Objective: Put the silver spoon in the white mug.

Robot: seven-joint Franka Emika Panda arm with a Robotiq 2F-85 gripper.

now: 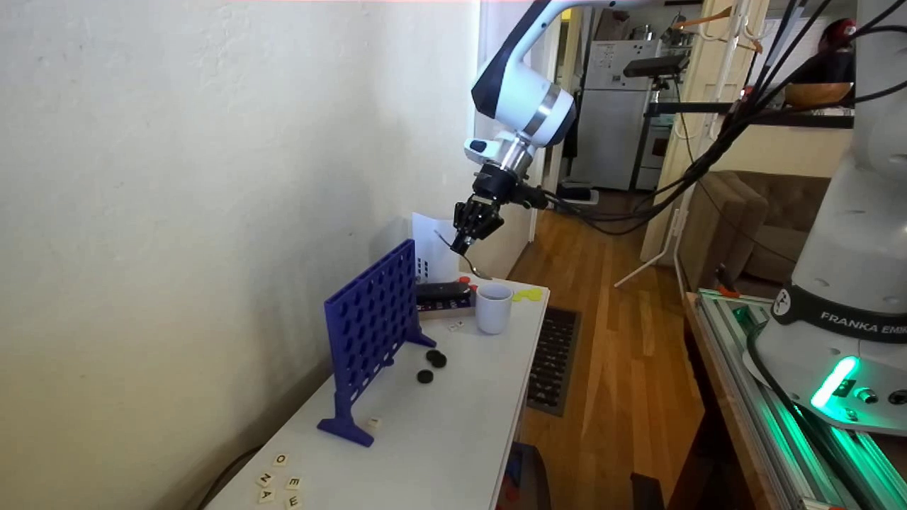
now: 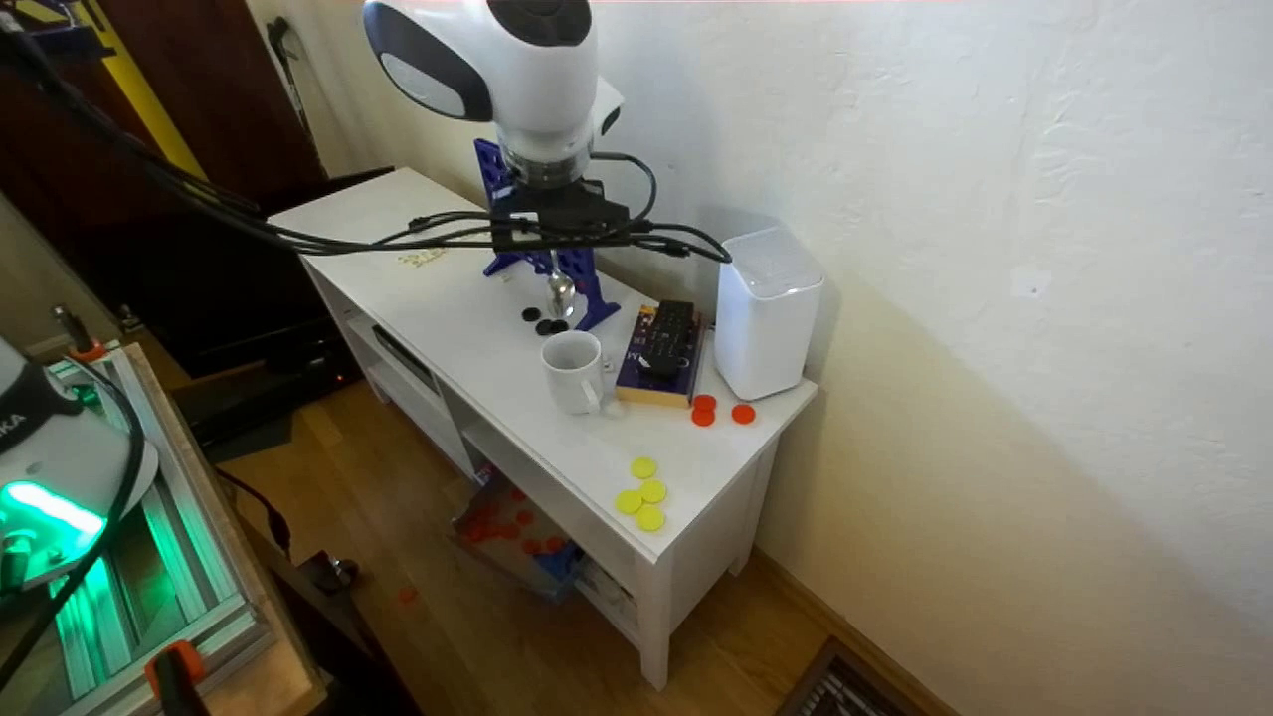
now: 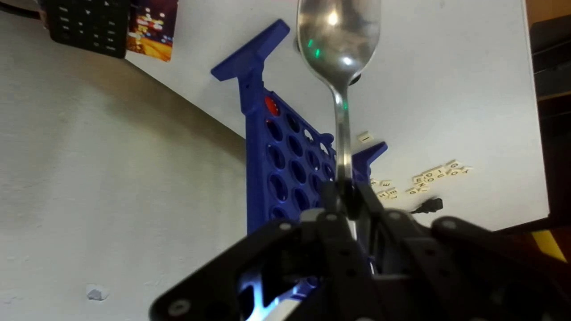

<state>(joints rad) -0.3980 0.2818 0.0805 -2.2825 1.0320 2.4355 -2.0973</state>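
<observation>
The silver spoon (image 3: 339,40) is held by its handle, which passes between the fingertips of my gripper (image 3: 345,196) in the wrist view. In both exterior views the spoon's bowl (image 1: 480,273) hangs tilted downward and shows just above the mug's rim, apart from it (image 2: 560,295). The gripper (image 1: 462,246) is shut on the handle, and the thin handle end sticks out on its far side. The white mug (image 1: 493,312) stands upright on the white table, its handle visible in an exterior view (image 2: 572,376). The mug is out of the wrist view.
The blue game board (image 1: 372,319) stands along the wall. A book (image 2: 656,393) with a black remote (image 2: 668,338) lies beside the mug, near a tall white boxy object (image 2: 766,318). Dark discs (image 1: 425,376), yellow discs (image 2: 650,491), red discs (image 2: 703,416) and letter tiles (image 3: 437,173) lie on the table.
</observation>
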